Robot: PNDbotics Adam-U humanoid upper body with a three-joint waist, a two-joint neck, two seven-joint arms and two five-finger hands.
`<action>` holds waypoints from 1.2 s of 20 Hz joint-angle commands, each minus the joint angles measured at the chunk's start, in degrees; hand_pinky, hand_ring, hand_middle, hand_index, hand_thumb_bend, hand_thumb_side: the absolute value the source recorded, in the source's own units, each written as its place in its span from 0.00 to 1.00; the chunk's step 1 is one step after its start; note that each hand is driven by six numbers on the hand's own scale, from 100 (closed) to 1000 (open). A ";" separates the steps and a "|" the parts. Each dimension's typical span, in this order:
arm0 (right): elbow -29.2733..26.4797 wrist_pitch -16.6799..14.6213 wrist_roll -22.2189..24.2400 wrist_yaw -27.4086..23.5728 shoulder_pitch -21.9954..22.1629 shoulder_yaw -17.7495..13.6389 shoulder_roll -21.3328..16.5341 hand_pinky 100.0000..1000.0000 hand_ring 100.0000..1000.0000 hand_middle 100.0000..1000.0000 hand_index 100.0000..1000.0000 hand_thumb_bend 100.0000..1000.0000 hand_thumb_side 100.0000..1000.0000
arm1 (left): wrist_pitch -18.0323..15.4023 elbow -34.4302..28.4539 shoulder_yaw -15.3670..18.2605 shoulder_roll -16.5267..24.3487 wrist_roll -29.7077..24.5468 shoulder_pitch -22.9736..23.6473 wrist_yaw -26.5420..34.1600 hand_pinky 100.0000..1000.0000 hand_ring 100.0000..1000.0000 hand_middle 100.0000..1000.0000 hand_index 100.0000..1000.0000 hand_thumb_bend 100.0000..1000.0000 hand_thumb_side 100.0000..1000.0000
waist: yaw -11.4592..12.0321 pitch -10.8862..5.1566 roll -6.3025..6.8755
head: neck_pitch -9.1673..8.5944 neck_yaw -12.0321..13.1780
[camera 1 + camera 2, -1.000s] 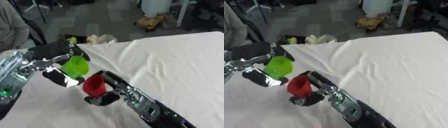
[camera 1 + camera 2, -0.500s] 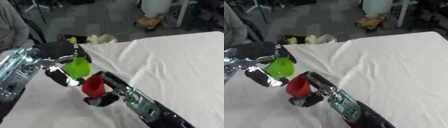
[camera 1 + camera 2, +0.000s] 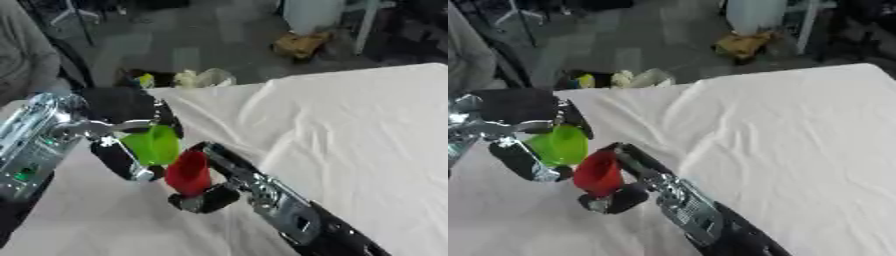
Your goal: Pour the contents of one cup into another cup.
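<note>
A green cup (image 3: pixel 154 145) is held above the white cloth, tilted with its mouth turned toward the red cup. My left hand (image 3: pixel 122 131) comes in from the left and is curled round it. Right beside it, slightly lower, a red cup (image 3: pixel 188 172) is held by my right hand (image 3: pixel 213 187), whose arm runs up from the lower right. The two cups are almost touching, the green one's rim over the red one's mouth. What is inside either cup is hidden.
A white cloth (image 3: pixel 350 130) with folds covers the table (image 3: pixel 824 150), whose far edge runs across the upper part of the view. Beyond it on the grey floor lie small yellow and pale objects (image 3: pixel 188 79) and a brown thing (image 3: pixel 300 44). A person's sleeve (image 3: pixel 26 55) shows at far left.
The green cup has come down and closer to the red cup in my right hand. The red cup and my right hand have barely moved.
</note>
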 commanded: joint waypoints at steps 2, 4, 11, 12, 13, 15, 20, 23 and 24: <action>-1.59 0.04 0.07 -0.53 -1.09 -0.01 0.02 0.38 0.09 0.01 0.18 0.00 0.00 | -1.52 -2.61 0.98 0.69 -1.84 -1.84 -1.86 0.40 0.05 0.30 0.74 0.00 0.29 | -0.03 -1.11 0.00 | -0.04 0.15; -1.71 0.10 0.09 -0.62 -1.04 0.03 -0.09 0.38 0.09 0.01 0.18 0.00 0.00 | -2.36 -3.48 0.88 0.79 -2.57 -1.99 -3.15 0.41 0.04 0.29 0.74 0.00 0.30 | -0.06 -1.13 0.02 | -0.03 0.17; -2.04 0.32 0.07 -0.77 -1.02 0.09 -0.33 0.38 0.09 0.00 0.18 0.00 0.00 | -5.20 -6.08 0.23 1.29 -3.72 -2.06 -7.35 0.42 0.03 0.27 0.74 0.00 0.31 | 0.05 -1.16 0.04 | -0.16 0.12; -2.06 0.35 0.05 -0.78 -1.01 0.10 -0.35 0.38 0.09 0.00 0.18 0.00 0.00 | -5.47 -6.32 0.11 1.34 -3.68 -2.01 -7.92 0.42 0.03 0.27 0.74 0.00 0.32 | 0.07 -1.16 0.04 | -0.18 0.11; -2.08 0.38 0.03 -0.78 -1.01 0.12 -0.37 0.38 0.09 0.00 0.18 0.00 0.00 | -5.71 -6.51 0.00 1.37 -3.58 -1.96 -8.46 0.42 0.03 0.27 0.74 0.00 0.32 | 0.08 -1.15 0.03 | -0.19 0.10; -2.13 0.44 0.00 -0.79 -1.01 0.14 -0.41 0.38 0.09 0.00 0.18 0.00 0.00 | -6.14 -6.80 -0.21 1.42 -3.36 -1.92 -9.47 0.43 0.03 0.27 0.73 0.00 0.32 | 0.09 -1.15 -0.01 | -0.19 0.10; -2.22 0.60 -0.08 -0.81 -0.99 0.20 -0.49 0.37 0.09 0.00 0.18 0.00 0.00 | -7.20 -6.63 -0.87 1.49 -3.09 -1.68 -11.67 0.43 0.02 0.26 0.73 0.00 0.33 | 0.04 -1.12 -0.08 | -0.18 0.11; -2.29 0.66 -0.12 -0.85 -0.97 0.24 -0.50 0.37 0.09 0.00 0.18 0.00 0.00 | -7.77 -6.32 -1.28 1.49 -2.88 -1.63 -12.55 0.43 0.02 0.25 0.73 0.00 0.33 | 0.02 -1.12 -0.06 | -0.18 0.17; -2.30 0.68 -0.14 -0.85 -0.96 0.26 -0.50 0.37 0.09 0.00 0.18 0.00 0.00 | -7.92 -6.24 -1.38 1.50 -2.78 -1.61 -12.78 0.43 0.02 0.25 0.73 0.00 0.33 | 0.01 -1.13 -0.05 | -0.19 0.16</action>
